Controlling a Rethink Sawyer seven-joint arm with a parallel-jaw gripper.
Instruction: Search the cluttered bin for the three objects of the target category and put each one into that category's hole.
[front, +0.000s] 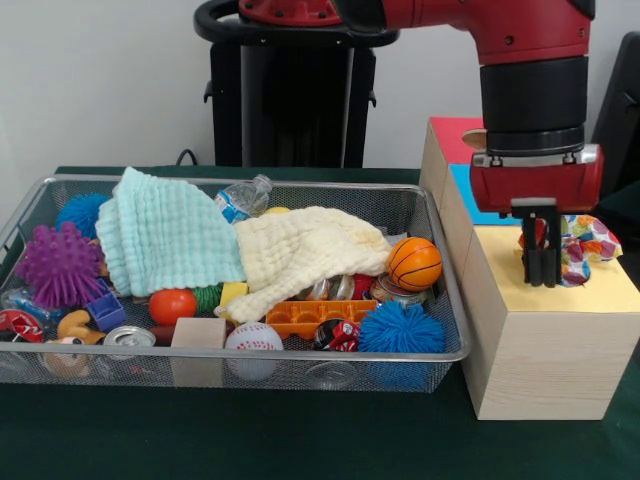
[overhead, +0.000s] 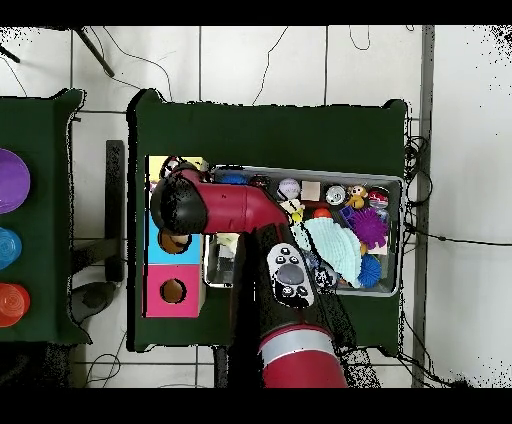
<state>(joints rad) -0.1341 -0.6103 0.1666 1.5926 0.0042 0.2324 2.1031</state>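
Mesh of the silver wire bin (front: 445, 352) fills the near left of the front view, its rim just beside the yellow-topped box (front: 600, 292). At the bin's near edge lie a white baseball (front: 253, 337), a pale wooden cube (front: 198, 333), a can top (front: 130, 338) and a fuzzy blue ball (front: 401, 328). Further in sit an orange tray (front: 318, 317), a red ball (front: 172, 305), a purple spiky ball (front: 58, 264) and a small basketball (front: 414, 263). Over the bin's middle drape the cream-yellow towel (front: 305, 256) and, to its left, the mint-green towel (front: 165, 239) (no dotted piece shows among the clutter).

On the yellow top, the gripper (front: 542, 262) hangs down at a slight tilt, its black fingers drawn close together on the edge of a dotted fabric piece (front: 588, 243), which bunches to the right of the fingers and rests on or just above the yellow surface. The hole itself is hidden in both views. Behind stand the blue-topped box (overhead: 170, 240) and, farthest, the red-topped box (front: 452, 138), in a row. From overhead, the red arm (overhead: 235, 208) reaches across from the bin side to the boxes.
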